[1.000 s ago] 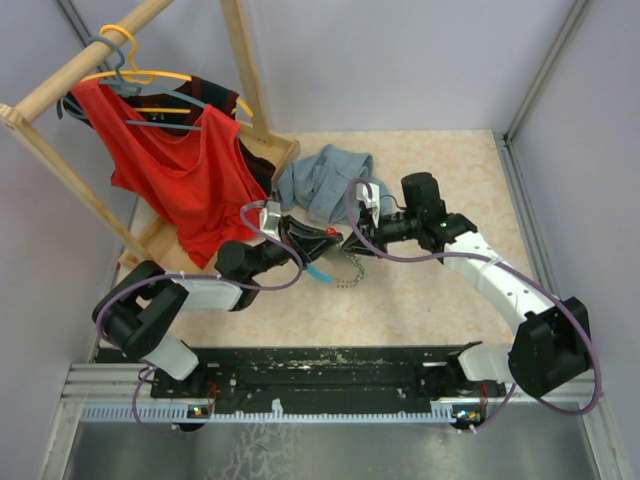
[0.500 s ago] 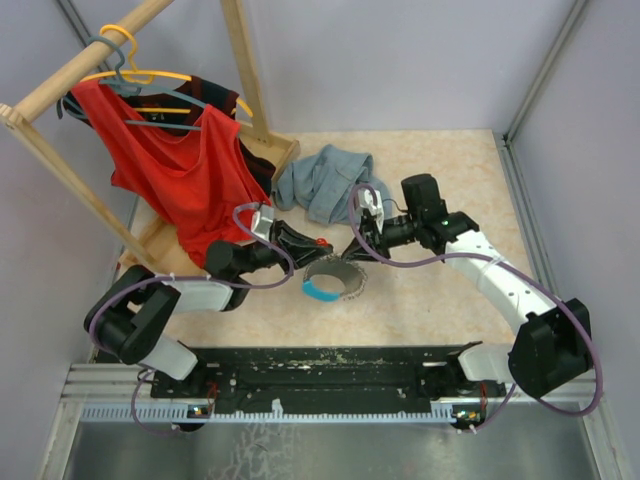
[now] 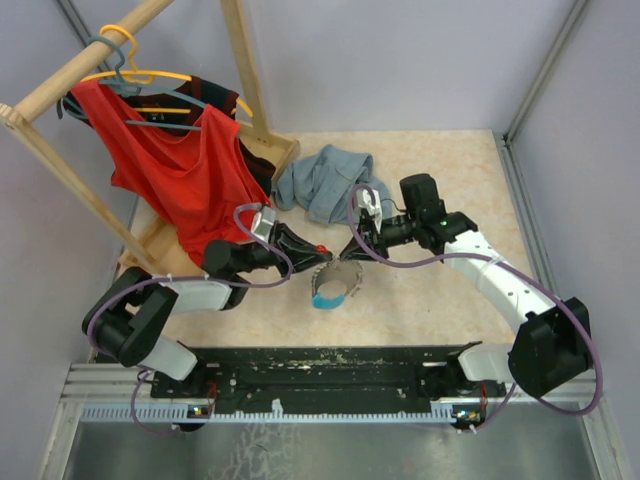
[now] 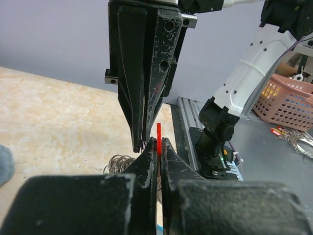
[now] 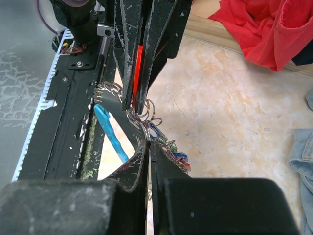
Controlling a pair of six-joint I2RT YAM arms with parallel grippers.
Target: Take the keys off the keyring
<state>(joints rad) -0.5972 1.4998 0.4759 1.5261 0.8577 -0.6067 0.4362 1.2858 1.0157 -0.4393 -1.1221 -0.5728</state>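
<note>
Two arms, left (image 3: 200, 292) and right (image 3: 490, 270), reach in over the tabletop (image 3: 440, 170) and meet near its middle. Background first? — JL

Wooden rack (image 3: 245, 60) at far left, red garment (image 3: 180, 170) hung on it. Grey-blue cloth (image 3: 320, 180) lies bunched on the tabletop just behind the meeting point. — PK

Noted. Hands? — JL

Left hand (image 3: 316, 249) points right, right hand (image 3: 347, 255) points left, tips almost nose to nose. Both are closed. In the left wrist view the left fingers (image 4: 146, 161) pinch a red key (image 4: 158, 133), its thin edge standing up between them. In the right wrist view the right fingers (image 5: 139, 161) pinch the chain (image 5: 146, 113) where its wire loops bunch. — PK

Keyring position? — JL

Keyring (image 3: 328, 296) sits just below and near side of the two hands in the top view, loop tilted, light blue part toward the arm bases, grey part toward the hands. Cannot tell whether it rests on the tabletop or hangs from the chain. — PK

Remaining keys? — JL

Small cluster of keys (image 5: 175, 152) with green, blue and red heads, bunched against the chain right beside the right fingertips. Count not readable. Whether the red key is clear of the chain: cannot tell, the fingers cover the join. — PK
</note>
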